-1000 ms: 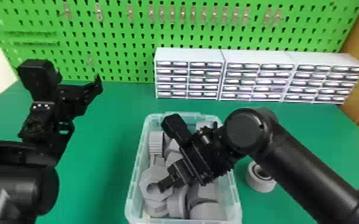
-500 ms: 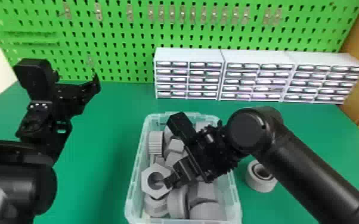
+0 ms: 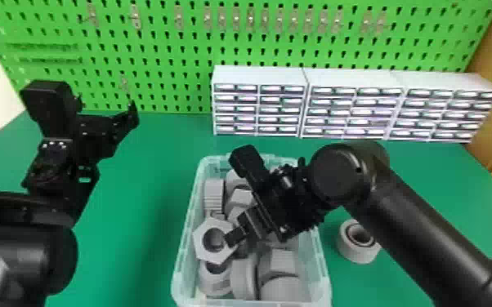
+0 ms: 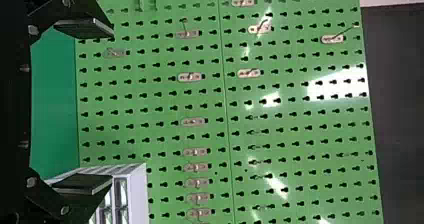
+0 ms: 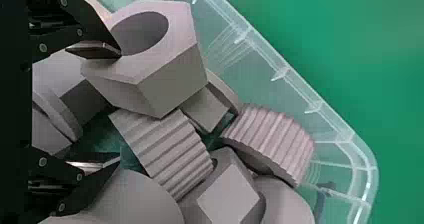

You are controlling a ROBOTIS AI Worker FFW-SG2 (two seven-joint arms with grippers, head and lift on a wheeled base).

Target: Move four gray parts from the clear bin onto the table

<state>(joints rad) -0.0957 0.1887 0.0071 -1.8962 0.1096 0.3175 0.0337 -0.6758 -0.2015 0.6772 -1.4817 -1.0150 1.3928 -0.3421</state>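
Inside the clear bin (image 3: 190, 228) my right gripper (image 3: 237, 228) is low among the gray parts. One of its fingers overlaps the hole of a gray hex nut (image 3: 213, 255). In the right wrist view the gripper (image 5: 120, 106) is open, one fingertip at the nut (image 5: 172, 79)'s hole, the other near a rounded gray part (image 5: 135, 199). A ribbed gray part (image 5: 172, 154) lies beside the nut. My left gripper (image 3: 108, 110) is held above the table's left side; in the left wrist view the gripper (image 4: 112, 106) is open and holds nothing.
One gray ring-shaped part (image 3: 357, 245) rests on the green table (image 3: 130, 245), right of the bin and close to the right forearm. White drawer units (image 3: 257, 75) stand at the back before a green pegboard (image 3: 167, 49).
The hex nut in the bin has shifted and tilted near the right fingertip, and the right gripper has turned slightly. The left arm has not moved.
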